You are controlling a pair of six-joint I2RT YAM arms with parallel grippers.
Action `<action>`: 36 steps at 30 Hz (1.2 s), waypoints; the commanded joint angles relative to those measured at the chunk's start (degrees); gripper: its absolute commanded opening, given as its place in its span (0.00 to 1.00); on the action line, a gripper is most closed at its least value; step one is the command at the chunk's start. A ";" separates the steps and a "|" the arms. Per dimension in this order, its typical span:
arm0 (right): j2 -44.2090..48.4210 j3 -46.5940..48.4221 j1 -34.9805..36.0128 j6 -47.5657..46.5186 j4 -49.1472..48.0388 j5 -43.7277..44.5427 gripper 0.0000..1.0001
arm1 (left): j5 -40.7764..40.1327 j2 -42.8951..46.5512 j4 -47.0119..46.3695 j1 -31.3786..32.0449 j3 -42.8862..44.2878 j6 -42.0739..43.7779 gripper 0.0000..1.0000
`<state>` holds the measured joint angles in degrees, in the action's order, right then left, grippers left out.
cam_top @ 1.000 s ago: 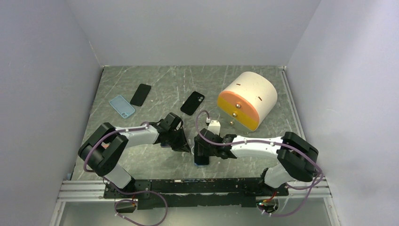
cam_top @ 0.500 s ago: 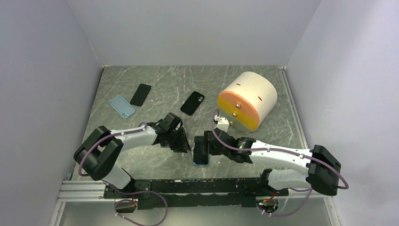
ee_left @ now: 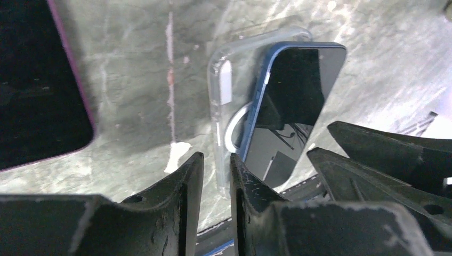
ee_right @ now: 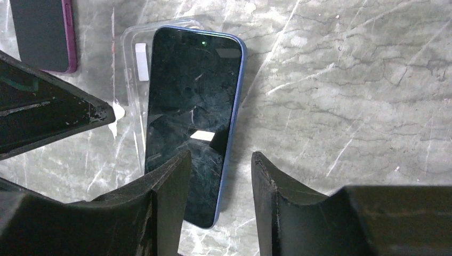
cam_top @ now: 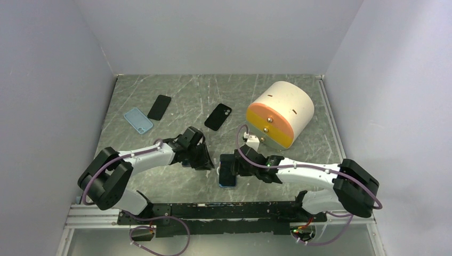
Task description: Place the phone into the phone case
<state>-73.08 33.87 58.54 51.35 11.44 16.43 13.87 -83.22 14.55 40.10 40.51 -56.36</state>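
Note:
A blue phone [ee_right: 192,122] lies screen up, skewed, partly on a clear phone case [ee_right: 133,80], its right side off the case on the table. It also shows in the top view [cam_top: 227,174]. My right gripper [ee_right: 221,157] is open just above the phone's near end, with the phone's right edge between its jaws; it also shows in the top view [cam_top: 233,168]. My left gripper [ee_left: 216,160] has its jaws almost together at the left wall of the clear case [ee_left: 221,106], which runs into the narrow gap. The blue phone [ee_left: 296,96] leans on that case.
A purple-edged phone [ee_left: 37,80] lies just left of the case. Farther back are a black phone [cam_top: 218,116], a black phone [cam_top: 159,107] case and a light blue case [cam_top: 138,120]. A cream and orange cylinder [cam_top: 280,114] stands at the back right.
My right arm has swung its elbow out to the right, and its gripper has shifted slightly over the phone. The left gripper, the phone and the case have hardly moved.

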 commanded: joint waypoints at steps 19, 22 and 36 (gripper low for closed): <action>-7.51 3.96 -1.54 -4.50 -6.48 -2.50 0.41 | -2.30 -5.31 -0.77 -0.16 1.93 2.83 0.18; -8.31 4.17 -1.51 -5.26 -7.76 -2.85 0.37 | -1.61 -5.90 -1.01 -0.15 2.20 2.93 0.18; -9.91 4.14 -1.52 -11.18 -14.06 -5.69 0.35 | -1.01 -7.04 -2.94 -0.14 1.25 2.22 0.18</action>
<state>-81.93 36.58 56.86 43.94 4.49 12.69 12.34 -88.71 14.39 39.68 41.74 -54.26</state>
